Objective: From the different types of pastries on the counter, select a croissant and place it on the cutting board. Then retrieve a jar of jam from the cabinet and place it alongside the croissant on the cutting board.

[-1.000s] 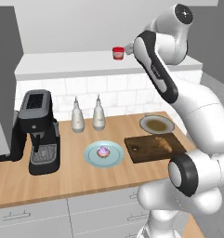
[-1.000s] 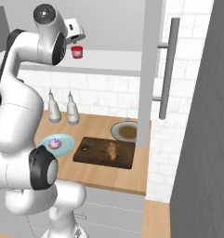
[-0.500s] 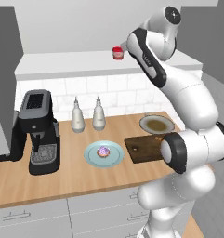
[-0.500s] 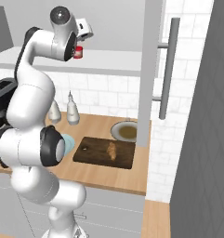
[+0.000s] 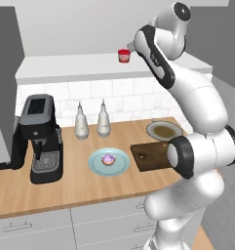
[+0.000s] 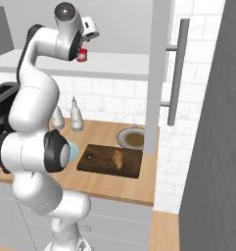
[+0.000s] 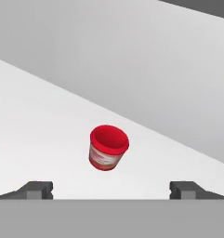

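The jam jar, small with a red lid, stands on the white cabinet shelf. My gripper is open, its fingertips spread wide, and the jar sits ahead of them, centred and untouched. The jar also appears just left of my raised wrist, and in the right base view the jar is right under my hand. On the counter lies the dark cutting board with the croissant on it. My arm covers part of the board.
A black coffee machine stands at the left, with two bottles behind a blue plate holding a donut. A plate with a flat brown filling sits behind the board. The open cabinet door and its handle hang at the right.
My upper arm links have swung and twisted while the hand stayed up at the shelf by the jar. The jar and the croissant have not moved.
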You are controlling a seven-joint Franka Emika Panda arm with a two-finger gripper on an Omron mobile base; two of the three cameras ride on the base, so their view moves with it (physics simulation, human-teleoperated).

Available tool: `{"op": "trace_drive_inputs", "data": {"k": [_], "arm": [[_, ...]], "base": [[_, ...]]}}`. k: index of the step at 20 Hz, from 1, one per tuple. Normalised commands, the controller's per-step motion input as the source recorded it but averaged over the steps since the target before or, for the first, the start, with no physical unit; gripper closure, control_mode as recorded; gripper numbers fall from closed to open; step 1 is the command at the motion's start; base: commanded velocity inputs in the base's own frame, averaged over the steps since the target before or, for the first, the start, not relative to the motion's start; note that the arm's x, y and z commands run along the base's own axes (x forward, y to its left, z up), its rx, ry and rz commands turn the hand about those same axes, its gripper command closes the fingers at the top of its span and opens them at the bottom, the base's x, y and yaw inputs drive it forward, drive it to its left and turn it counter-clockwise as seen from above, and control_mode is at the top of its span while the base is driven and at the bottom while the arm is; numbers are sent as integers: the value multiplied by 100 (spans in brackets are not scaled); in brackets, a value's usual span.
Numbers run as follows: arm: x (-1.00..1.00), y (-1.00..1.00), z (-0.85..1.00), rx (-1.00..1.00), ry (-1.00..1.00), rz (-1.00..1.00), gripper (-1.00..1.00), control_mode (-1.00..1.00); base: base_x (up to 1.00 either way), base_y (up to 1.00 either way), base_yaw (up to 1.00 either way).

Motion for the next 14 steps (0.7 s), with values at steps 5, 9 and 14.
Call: {"op": "trace_drive_inputs", "data": {"k": [5, 9, 14], "arm": [[2, 2, -7, -1, 1, 0, -100, -100], [11, 0, -30, -7, 8, 0, -100, -100], [6, 0, -15, -3, 5, 0, -100, -100]], "base": [[0, 0, 0], [0, 0, 0], [0, 0, 0]]}}
